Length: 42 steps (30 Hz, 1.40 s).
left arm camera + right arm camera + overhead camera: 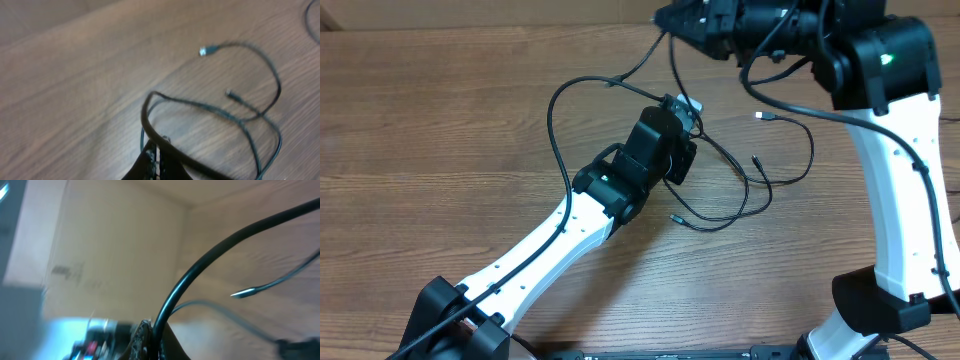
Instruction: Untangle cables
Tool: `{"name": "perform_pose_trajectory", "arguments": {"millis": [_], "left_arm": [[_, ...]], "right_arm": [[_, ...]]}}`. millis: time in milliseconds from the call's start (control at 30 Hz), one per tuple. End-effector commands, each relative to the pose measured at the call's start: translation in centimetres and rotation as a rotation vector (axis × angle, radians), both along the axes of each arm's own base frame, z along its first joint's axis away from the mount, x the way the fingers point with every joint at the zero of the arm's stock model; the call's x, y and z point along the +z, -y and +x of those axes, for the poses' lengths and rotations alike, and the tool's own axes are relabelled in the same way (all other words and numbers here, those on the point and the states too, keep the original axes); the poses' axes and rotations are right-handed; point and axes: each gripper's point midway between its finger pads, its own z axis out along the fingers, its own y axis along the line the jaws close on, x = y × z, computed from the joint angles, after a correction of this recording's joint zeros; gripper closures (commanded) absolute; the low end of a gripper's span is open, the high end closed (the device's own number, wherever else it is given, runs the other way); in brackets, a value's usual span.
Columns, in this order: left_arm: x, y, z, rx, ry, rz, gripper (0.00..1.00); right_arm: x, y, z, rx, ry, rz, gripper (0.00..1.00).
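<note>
We log left hand (686, 108) clamped on the cables (757, 159) at mid-worktop (440, 120), right hand (668, 20) likewise clamped on one strand near the far edge, slack loops lying between them.

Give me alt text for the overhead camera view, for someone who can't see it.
Thin black cables lie loosely tangled on a wooden table, with the left gripper held well above the tangle at centre. The right gripper sits at the top edge, one strand running up to it.
</note>
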Motion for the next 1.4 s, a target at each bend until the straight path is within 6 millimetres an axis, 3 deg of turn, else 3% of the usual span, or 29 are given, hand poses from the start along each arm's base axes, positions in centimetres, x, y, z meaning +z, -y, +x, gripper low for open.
{"name": "perform_pose_trajectory", "arguments": {"millis": [0, 133, 267, 433, 633, 700, 767, 967, 1033, 1133, 1200, 1367], "left_arm": [[-0.1, -1.2, -0.5, 0.029, -0.025, 0.026, 0.96], [2.0, -2.7, -1.3, 0.073, 0.000, 0.029, 0.96], [6.3, -3.7, -2.4, 0.073, 0.077, -0.025, 0.96], [10.4, -5.0, -4.1, 0.055, 0.161, -0.065, 0.94], [11.4, -6.2, -5.7, 0.055, 0.156, -0.062, 0.94], [11.3, -6.4, -5.9, 0.055, 0.150, -0.057, 0.93], [11.3, -6.4, -5.9, 0.055, 0.149, -0.056, 0.92], [11.3, -6.3, -6.0, 0.048, 0.149, -0.062, 0.91], [11.2, -6.3, -6.1, 0.046, 0.141, -0.060, 0.90], [10.9, -6.0, -6.4, 0.028, 0.123, -0.068, 0.89], [10.9, -6.0, -6.4, 0.032, 0.120, -0.073, 0.89], [11.0, -5.1, -6.9, -0.011, 0.102, -0.106, 0.86]], "right_arm": [[-0.5, 5.1, 3.8, -0.239, 0.075, -0.117, 0.96], [-2.4, 10.9, 6.5, -0.477, 0.063, -0.259, 0.96], [-4.0, 16.3, 7.7, -0.680, 0.041, -0.403, 0.96], [-5.1, 20.6, 8.3, -0.836, 0.029, -0.526, 0.96], [-7.5, 29.0, 8.8, -1.103, -0.042, -0.702, 0.96], [-8.6, 30.5, 8.9, -1.113, -0.086, -0.710, 0.95], [-9.7, 31.5, 8.9, -1.112, -0.127, -0.715, 0.87], [-10.0, 32.4, 9.3, -1.106, -0.109, -0.761, 0.93], [-9.8, 32.6, 9.4, -1.116, -0.098, -0.764, 0.61], [-10.6, 31.1, 9.2, -1.034, -0.130, -0.728, 0.31], [-11.8, 29.4, 8.6, -0.954, -0.178, -0.703, 0.22], [-15.4, 27.6, 7.2, -0.843, -0.308, -0.693, 0.13]]}}
